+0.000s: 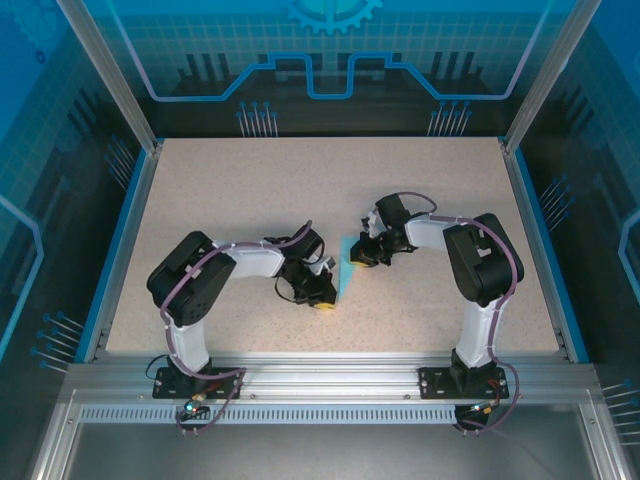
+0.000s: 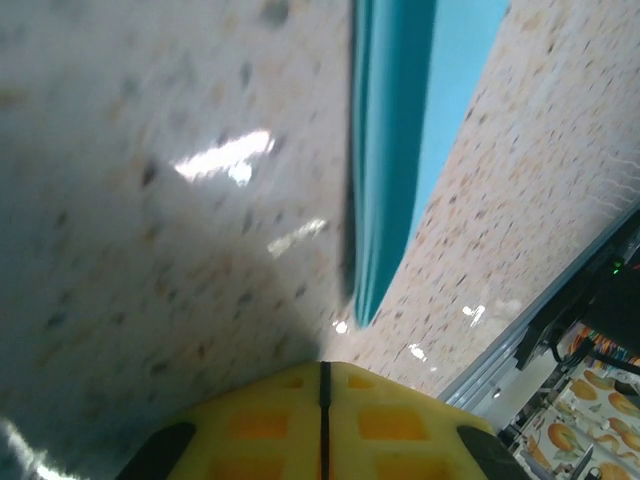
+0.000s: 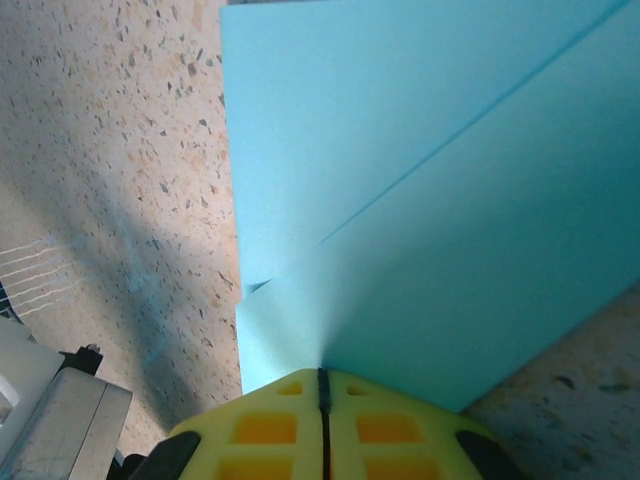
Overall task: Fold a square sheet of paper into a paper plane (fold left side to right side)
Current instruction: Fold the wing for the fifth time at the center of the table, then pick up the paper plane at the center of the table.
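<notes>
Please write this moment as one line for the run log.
paper: folded narrow, on table | left gripper: shut, near paper's end, not holding it | right gripper: shut, tips against paper

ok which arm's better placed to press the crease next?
Right, probably. The right gripper, shut, sits at the paper edge, where the folded layers meet. The left gripper, also shut, sits just short of the paper's narrow end, with bare table between.
</notes>
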{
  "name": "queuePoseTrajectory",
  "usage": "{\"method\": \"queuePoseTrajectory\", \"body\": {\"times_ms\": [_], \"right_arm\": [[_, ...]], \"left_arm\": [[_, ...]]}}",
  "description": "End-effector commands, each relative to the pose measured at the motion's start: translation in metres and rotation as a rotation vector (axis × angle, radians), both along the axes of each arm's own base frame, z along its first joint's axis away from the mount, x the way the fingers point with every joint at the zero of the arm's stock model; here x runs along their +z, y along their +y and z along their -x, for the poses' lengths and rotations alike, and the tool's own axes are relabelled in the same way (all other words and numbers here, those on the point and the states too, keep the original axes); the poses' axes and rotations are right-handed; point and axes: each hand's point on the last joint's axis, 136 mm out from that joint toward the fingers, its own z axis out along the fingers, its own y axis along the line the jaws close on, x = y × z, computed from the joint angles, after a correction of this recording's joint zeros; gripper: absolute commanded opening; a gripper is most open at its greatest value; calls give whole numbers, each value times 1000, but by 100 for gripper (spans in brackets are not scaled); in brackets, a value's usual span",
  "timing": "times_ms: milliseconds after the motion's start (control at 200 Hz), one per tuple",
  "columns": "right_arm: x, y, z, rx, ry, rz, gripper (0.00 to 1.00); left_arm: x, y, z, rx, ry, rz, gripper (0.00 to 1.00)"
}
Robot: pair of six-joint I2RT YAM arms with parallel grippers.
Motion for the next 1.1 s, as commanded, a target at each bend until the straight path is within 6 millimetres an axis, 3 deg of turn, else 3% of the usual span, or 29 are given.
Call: {"method": "queuePoseTrajectory", "body": {"times_ms": [0, 80, 190, 310, 415, 515, 645, 800, 880, 1015, 1095], "right_arm": [[0, -20, -10, -43, -30, 97, 11], [23, -21, -18, -43, -100, 115, 18], [49, -27, -20, -35, -182, 187, 30], [65, -36, -10, -21, -230, 306, 41], [69, -40, 2, -8, -236, 416, 53], [64, -31, 13, 3, -218, 473, 63], [48, -14, 19, 17, -186, 536, 67], [32, -14, 19, -5, -145, 616, 65], [28, -13, 21, -6, -136, 616, 57], [25, -9, 24, 11, -127, 602, 32], [35, -1, 22, 22, -151, 559, 15]], "left_arm": [[28, 5, -6, 6, -92, 20, 17], [51, 9, -21, 33, -186, 43, 21], [76, 22, -42, 95, -304, 51, 35], [97, 39, -63, 176, -405, 50, 46], [109, 54, -81, 243, -476, 27, 57], [116, 63, -95, 297, -511, 14, 63], [120, 66, -104, 320, -530, 17, 66], [116, 70, -102, 315, -525, -3, 67], [116, 73, -101, 315, -535, -14, 68], [119, 77, -101, 320, -552, -30, 70], [122, 79, -102, 328, -567, -34, 73]]}}
